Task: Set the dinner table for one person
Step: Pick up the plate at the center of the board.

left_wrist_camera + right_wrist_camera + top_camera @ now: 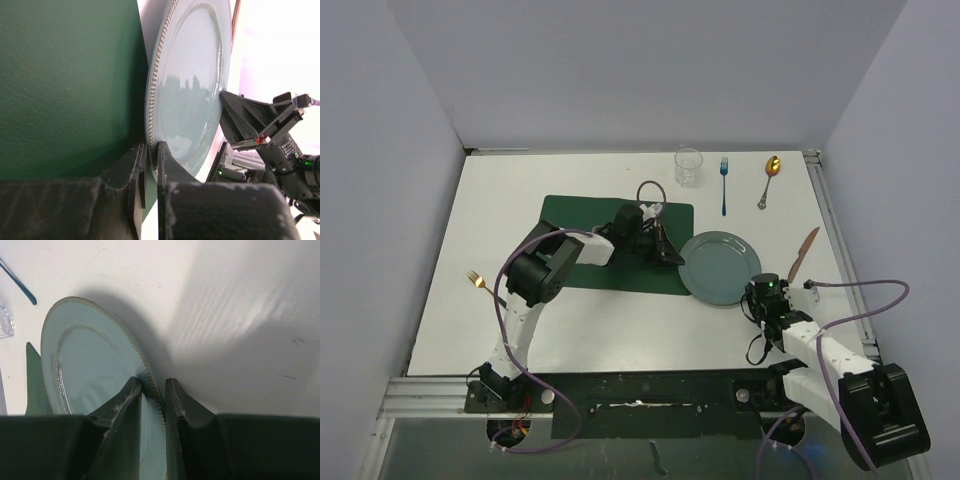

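Left claw point(151, 150) clenched on left rim of teal plate point(720, 265), right claw point(152, 385) clamped on its lower-right rim, white bench point(600, 180) filled mid-frame, plate right of centre at green placemat's point(580, 225) edge, glass point(688, 166), blue fork point(724, 185), gold spoon point(769, 180) upper right.

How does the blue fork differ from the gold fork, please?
The blue fork lies near the far edge beside the glass; the gold fork lies near the left edge. The blue fork points straight away; the gold fork lies slanted. Both rest on the dinner table, off the placemat.
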